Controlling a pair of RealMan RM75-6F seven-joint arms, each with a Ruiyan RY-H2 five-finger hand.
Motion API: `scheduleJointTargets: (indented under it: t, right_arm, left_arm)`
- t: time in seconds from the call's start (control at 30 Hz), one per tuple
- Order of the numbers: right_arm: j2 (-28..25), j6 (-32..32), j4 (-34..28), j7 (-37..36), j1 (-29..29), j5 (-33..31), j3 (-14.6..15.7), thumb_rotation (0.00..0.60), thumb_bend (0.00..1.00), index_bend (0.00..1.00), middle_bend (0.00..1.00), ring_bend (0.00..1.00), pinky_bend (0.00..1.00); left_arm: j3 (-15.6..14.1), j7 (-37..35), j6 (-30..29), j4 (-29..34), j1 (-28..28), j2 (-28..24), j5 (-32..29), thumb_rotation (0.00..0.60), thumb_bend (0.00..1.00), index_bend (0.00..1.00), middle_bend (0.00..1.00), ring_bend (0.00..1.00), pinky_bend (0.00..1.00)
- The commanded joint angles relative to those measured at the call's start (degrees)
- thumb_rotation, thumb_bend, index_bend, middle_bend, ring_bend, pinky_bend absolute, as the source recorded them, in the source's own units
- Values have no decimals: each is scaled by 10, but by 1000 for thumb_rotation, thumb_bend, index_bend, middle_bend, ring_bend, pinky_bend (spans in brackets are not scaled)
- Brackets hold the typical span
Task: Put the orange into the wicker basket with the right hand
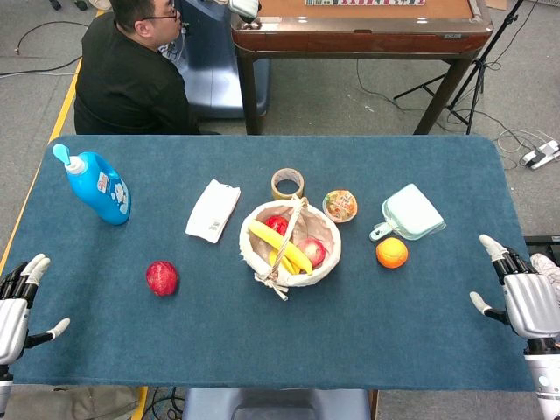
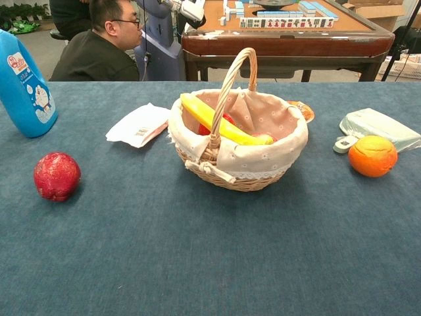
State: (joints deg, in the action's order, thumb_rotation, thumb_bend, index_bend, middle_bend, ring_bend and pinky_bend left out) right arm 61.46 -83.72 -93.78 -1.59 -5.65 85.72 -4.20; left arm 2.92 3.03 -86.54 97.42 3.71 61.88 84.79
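Observation:
The orange point(image 1: 392, 252) point(image 2: 372, 156) lies on the blue table to the right of the wicker basket point(image 1: 252, 247) point(image 2: 237, 168), which has a cloth lining and an upright handle and holds a banana and red fruit. My right hand point(image 1: 525, 296) hovers at the table's right edge, fingers spread and empty, well to the right of the orange. My left hand point(image 1: 19, 302) is at the front left edge, also spread and empty. The chest view shows neither hand.
A red pomegranate-like fruit point(image 1: 162, 278) point(image 2: 56, 176) lies left of the basket. A blue bottle point(image 1: 98, 186), white packet point(image 1: 213, 210), tape roll point(image 1: 287, 183), snack cup point(image 1: 339, 206) and pale green dustpan point(image 1: 412, 212) sit behind. A man point(image 1: 131, 74) sits at the far edge.

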Motion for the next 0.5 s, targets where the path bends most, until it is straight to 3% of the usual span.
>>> scheduleJointTargets:
  t: [0.03,0.37,0.5]
  right_arm:
    - [0,-2,0,0,0,1,0,600,204,41,160,159,357]
    - [-2,-3,-2,1,-1,1,-2,600,204,41,160,159,357]
    - [-5,26,-5,17,-14,-7,-2,600,204,41,166,159,357]
  left_arm:
    - [0,0,0,0,0,0,1,600,171,42,0,0,82]
    - [0,-2,0,-1,1,2,3,600,171,42,0,0,83]
    - [0,-2,1,-1,3,2,4,600,171,42,0,0,83]
